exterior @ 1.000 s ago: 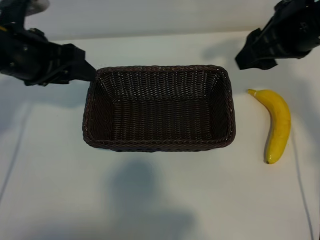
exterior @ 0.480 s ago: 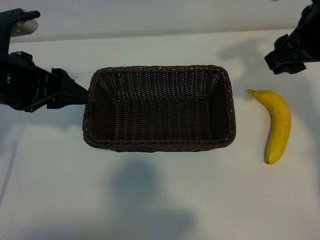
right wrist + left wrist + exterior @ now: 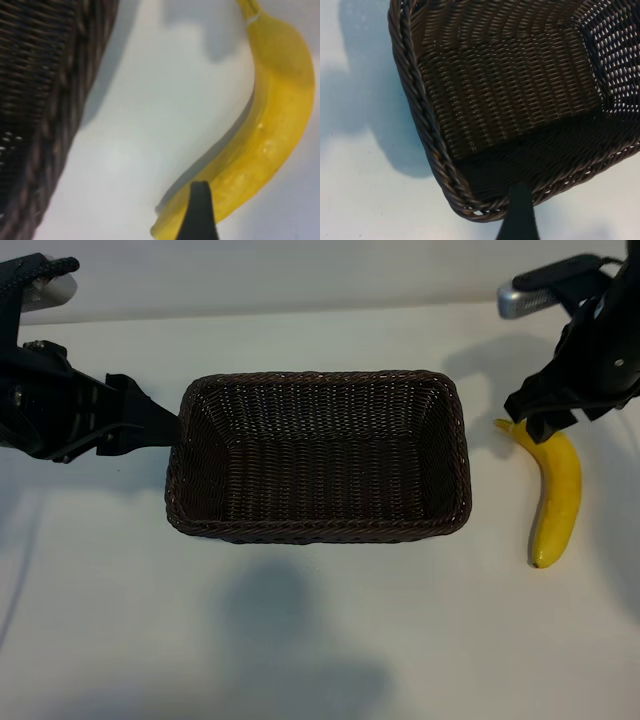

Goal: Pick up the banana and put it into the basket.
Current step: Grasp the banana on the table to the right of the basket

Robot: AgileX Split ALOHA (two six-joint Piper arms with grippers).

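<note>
Curved yellow banana (image 3: 556,498) lies just below the open right gripper (image 3: 540,425), unheld; judged light, soft, bruisable, best gripped gently across mid-body.

Right gripper (image 3: 532,426) hides part of the banana (image 3: 558,495) neck — jaws visible; wrist view blurred.

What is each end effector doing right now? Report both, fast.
Left end effector: open, holding nothing, beside the basket.
Right end effector: open, holding nothing, above the stem end of the banana.
</note>
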